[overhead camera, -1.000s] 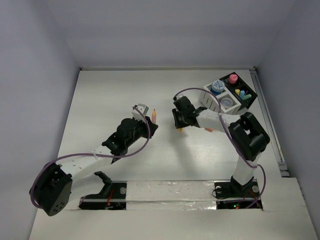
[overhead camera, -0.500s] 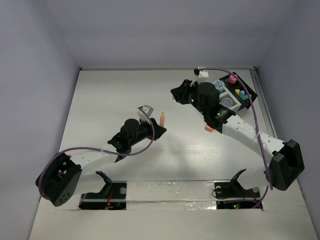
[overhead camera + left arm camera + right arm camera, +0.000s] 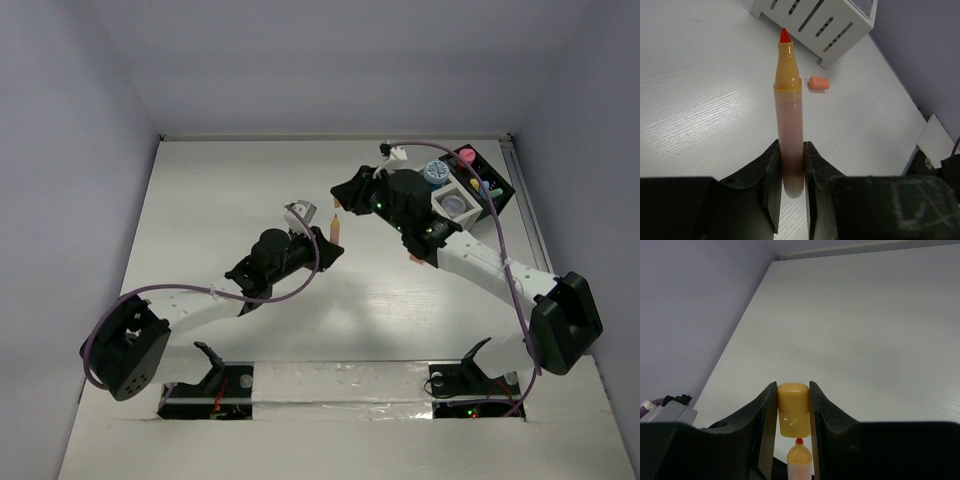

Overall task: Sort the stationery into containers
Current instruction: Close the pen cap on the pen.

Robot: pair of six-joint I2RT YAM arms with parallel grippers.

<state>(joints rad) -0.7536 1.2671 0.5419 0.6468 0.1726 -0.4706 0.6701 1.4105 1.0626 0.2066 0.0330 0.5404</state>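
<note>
My left gripper [image 3: 322,252] [image 3: 789,170] is shut on an uncapped orange marker [image 3: 334,228] [image 3: 788,120], red tip pointing away. My right gripper [image 3: 345,194] [image 3: 793,415] is shut on a yellow-orange marker cap [image 3: 793,409] and holds it just above the marker's red tip [image 3: 799,441]. The marker's top [image 3: 800,462] shows right below the cap. The organizer [image 3: 462,190], half white slatted and half black, stands at the back right with a blue jar [image 3: 435,173], a pink piece [image 3: 466,158] and small capsules inside. Its white slatted side [image 3: 815,22] shows in the left wrist view.
A small orange capsule piece [image 3: 417,258] [image 3: 818,83] lies on the white table near the organizer, under my right arm. Grey walls close the table at the left, back and right. A metal rail [image 3: 540,250] runs along the right edge.
My left gripper has carried the marker a little to the right. My right arm rose from the table and now holds the cap over the marker tip.
</note>
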